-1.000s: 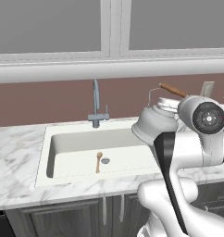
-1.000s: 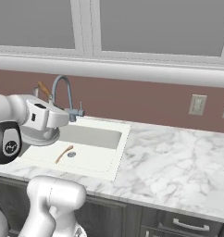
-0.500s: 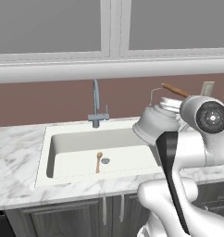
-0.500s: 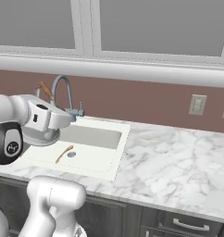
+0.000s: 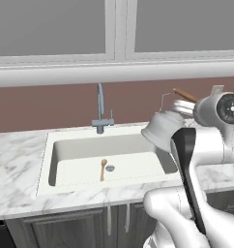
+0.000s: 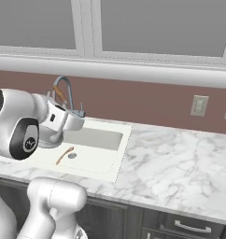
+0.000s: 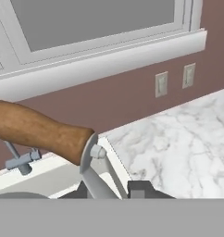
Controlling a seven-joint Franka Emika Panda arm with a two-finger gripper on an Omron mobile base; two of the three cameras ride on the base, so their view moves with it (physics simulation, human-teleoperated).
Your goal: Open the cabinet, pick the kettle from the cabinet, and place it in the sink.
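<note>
The squat white-silver kettle (image 5: pixel 163 133), rounded and smooth with a faint metallic sheen, hangs tilted in the air above the right end of the sink (image 5: pixel 58 167), its body level with the basin's right rim in the left base view. Its arched wire handle rises to a brown wooden bar (image 7: pixel 37 129), a tapered cylinder with a matte, warm grain that runs across the left of the hand view and ends in a pale metal bracket and rivet. The tool (image 7: pixel 116 189) is clenched on that handle, its two small dark tips rising at the bottom of the hand view with the wire upright passing between them. The sink is a wide rectangular off-white basin with softly rounded inner corners, set into a white marble counter (image 6: pixel 180 163) veined in grey. On the basin floor lies a small wooden spoon (image 5: pixel 103 169), just beside the round metal drain (image 5: pixel 109 168). A slim silver gooseneck faucet (image 5: pixel 101 110) stands behind the basin, its tall stem curving at the top. The wall behind is flat reddish brown, carrying two pale outlet plates (image 6: pixel 199 105), and above it runs a broad white sill under grey panes in white frames. Below the counter sit dark grey wood-grain cabinet doors (image 5: pixel 65 230).
</note>
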